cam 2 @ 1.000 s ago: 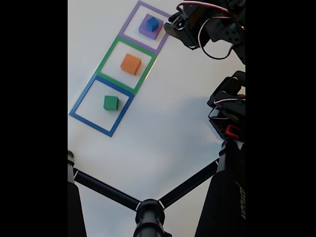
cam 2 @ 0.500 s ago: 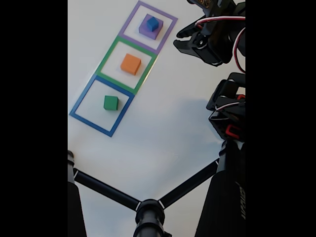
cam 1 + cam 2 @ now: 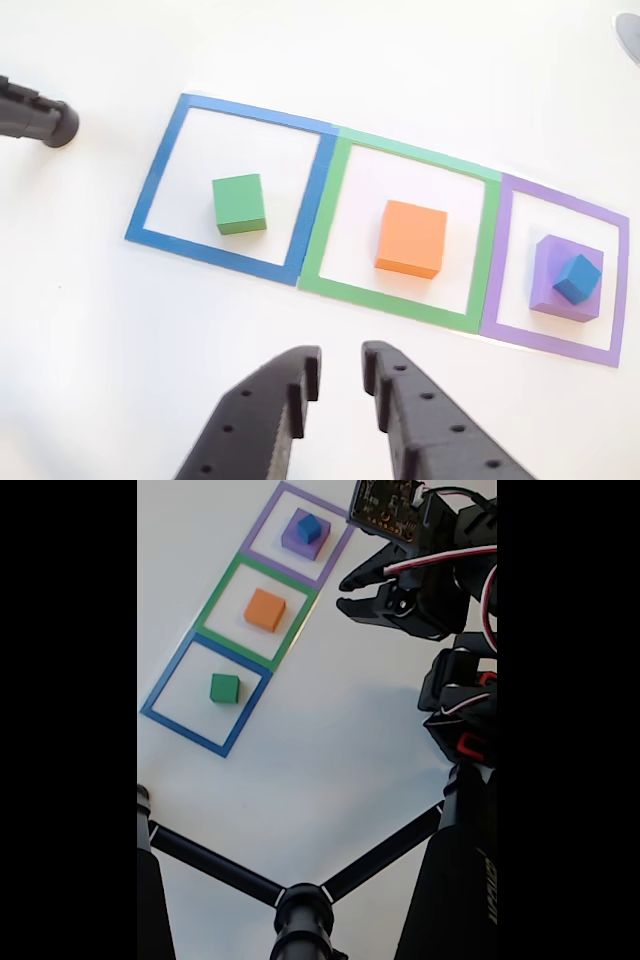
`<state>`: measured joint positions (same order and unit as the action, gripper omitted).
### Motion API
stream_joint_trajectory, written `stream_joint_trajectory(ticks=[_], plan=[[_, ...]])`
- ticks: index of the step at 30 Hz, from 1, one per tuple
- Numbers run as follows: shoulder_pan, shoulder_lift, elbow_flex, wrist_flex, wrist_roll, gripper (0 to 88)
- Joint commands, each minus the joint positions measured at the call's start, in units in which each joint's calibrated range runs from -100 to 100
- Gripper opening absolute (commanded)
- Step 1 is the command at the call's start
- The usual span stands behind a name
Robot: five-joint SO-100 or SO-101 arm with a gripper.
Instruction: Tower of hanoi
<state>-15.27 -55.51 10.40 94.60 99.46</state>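
Note:
A green block (image 3: pixel 239 203) (image 3: pixel 224 688) sits inside the blue outline. In the green outline lies the orange block (image 3: pixel 412 238) (image 3: pixel 265 610). The purple block (image 3: pixel 563 281) (image 3: pixel 300 540) rests in the purple outline with the blue cube (image 3: pixel 577 278) (image 3: pixel 309 527) on top of it. My gripper (image 3: pixel 338 372) (image 3: pixel 343 595) hovers over bare table beside the green outline, open with a narrow gap and nothing between its fingers. Its black fingers (image 3: pixel 290 385) point towards the row of blocks.
The three flat outlines (image 3: pixel 324 208) lie in a row on a white table (image 3: pixel 320 760). A black tripod's legs and hub (image 3: pixel 300 905) cross the fixed view's bottom; a black leg tip (image 3: pixel 40 118) pokes in at the other view's left. The arm's base (image 3: pixel 465 710) stands at right.
My gripper has swung away from the purple outline and down along the row, now level with the green outline. All blocks stay where they were.

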Motion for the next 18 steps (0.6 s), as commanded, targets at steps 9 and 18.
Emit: stream_joint_trajectory(ticks=[9,18], plan=[[-11.2,-0.2,-1.9,-0.3,0.5,4.8],[-13.0,-1.6,25.3,-21.9,0.5,36.0]])
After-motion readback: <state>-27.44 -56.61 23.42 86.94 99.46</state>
